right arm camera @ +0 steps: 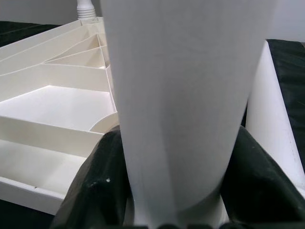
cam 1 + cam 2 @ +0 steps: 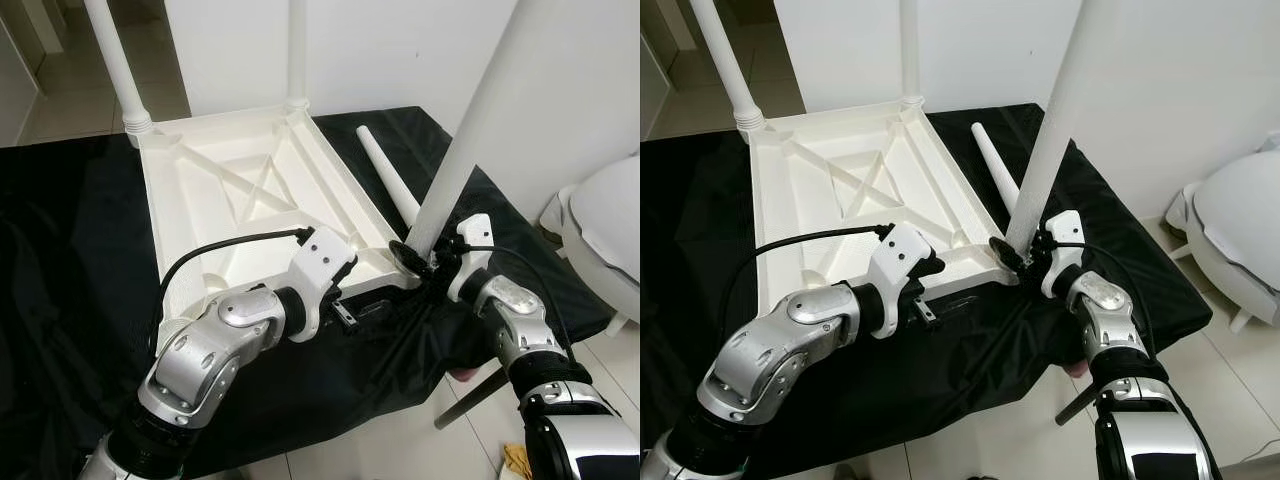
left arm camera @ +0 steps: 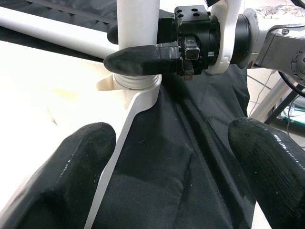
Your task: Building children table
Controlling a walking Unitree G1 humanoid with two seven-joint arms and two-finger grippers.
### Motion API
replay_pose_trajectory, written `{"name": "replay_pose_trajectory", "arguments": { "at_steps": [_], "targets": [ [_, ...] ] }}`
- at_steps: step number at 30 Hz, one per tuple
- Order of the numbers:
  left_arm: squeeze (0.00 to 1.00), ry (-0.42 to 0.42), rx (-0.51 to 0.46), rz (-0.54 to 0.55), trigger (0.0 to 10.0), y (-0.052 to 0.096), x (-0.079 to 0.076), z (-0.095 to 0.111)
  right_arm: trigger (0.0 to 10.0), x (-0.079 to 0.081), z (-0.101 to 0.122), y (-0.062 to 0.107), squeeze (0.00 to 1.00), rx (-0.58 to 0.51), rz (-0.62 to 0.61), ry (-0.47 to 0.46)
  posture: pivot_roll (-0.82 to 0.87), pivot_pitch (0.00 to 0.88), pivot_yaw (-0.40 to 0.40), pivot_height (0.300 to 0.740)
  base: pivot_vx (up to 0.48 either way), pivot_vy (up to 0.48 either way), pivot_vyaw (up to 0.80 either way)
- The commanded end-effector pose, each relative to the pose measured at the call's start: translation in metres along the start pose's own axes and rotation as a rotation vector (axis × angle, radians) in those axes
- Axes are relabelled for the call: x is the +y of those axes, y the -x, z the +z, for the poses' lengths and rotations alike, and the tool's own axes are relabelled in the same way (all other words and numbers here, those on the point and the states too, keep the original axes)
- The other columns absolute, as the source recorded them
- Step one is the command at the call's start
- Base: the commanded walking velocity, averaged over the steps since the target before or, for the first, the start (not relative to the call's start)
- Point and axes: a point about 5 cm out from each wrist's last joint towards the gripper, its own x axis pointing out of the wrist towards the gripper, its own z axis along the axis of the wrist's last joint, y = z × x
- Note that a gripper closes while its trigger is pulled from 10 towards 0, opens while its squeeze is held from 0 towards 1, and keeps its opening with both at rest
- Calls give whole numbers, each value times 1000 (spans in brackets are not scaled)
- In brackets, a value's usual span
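— Nearest the head camera, what do you see?

— Two silver arms. At 7 o'clock the left arm reaches in, and its left gripper [image 2: 345, 305] sits at the near edge of the white tabletop [image 2: 240, 190], just beside the near right corner. In the left wrist view its two black fingers [image 3: 71, 162] stand wide apart with nothing between them but black cloth and the tabletop's rim.

— And the other one?

— At 5 o'clock the right arm comes up to the same corner. The right gripper [image 2: 420, 255] is closed around the base of a white leg [image 2: 470, 140]; the right wrist view shows a black finger [image 1: 93, 181] pressed on each side of that leg [image 1: 176, 95].

— Where is the table itself?

— The tabletop lies upside down, ribbed underside up, at the centre of a black cloth [image 2: 60, 250]. The gripped leg stands in the near right corner socket [image 3: 136, 86], leaning toward 1 o'clock. Two more legs stand upright in the far corners, one at 11 o'clock [image 2: 115, 60] and one at 12 o'clock [image 2: 297, 50].

— Any loose parts?

— A fourth leg [image 2: 388, 175] lies flat on the cloth just beside the tabletop's right edge, pointing toward 12 o'clock.

— Beyond that?

— A white rounded object [image 2: 605, 230] at 3 o'clock, on a pale tiled floor [image 2: 400, 440], and a white wall [image 2: 400, 50] at 12 o'clock.
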Motion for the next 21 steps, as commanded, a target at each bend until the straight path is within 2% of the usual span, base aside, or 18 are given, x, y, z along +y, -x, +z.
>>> {"name": "replay_pose_trajectory", "arguments": {
  "at_steps": [1,6,7,21],
  "targets": [
    [0,-1,0,4,10000,1,-1,1,0,4,-2,-2,0,10,32,7,-16,84,8,740,0,0,0],
    [0,2,1,3,10000,2,-2,0,0,5,-5,1,0,11,40,11,-19,87,8,740,0,0,0],
    [0,3,1,2,10000,1,-2,0,10000,6,-7,1,0,26,27,14,-19,88,8,740,0,0,0],
    [0,9,3,0,10000,2,-3,-1,10000,17,-11,-6,0,29,-125,-21,-24,97,4,740,0,0,0]
  ]
}}
